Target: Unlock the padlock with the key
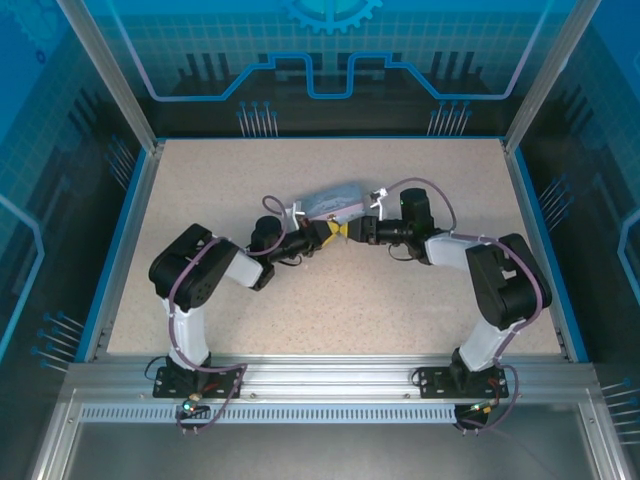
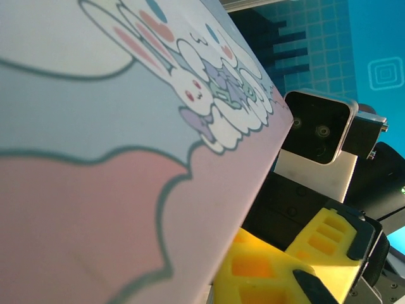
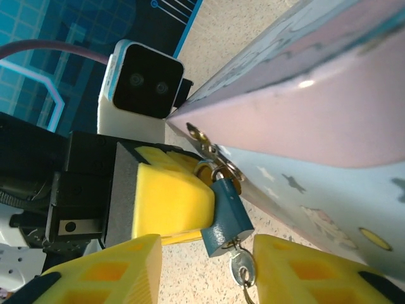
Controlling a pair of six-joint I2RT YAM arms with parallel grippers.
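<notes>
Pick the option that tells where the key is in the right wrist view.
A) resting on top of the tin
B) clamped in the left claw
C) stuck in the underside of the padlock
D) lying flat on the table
C: the key sticks out of the underside of the padlock, which sits at the clasp of the tin.
</notes>
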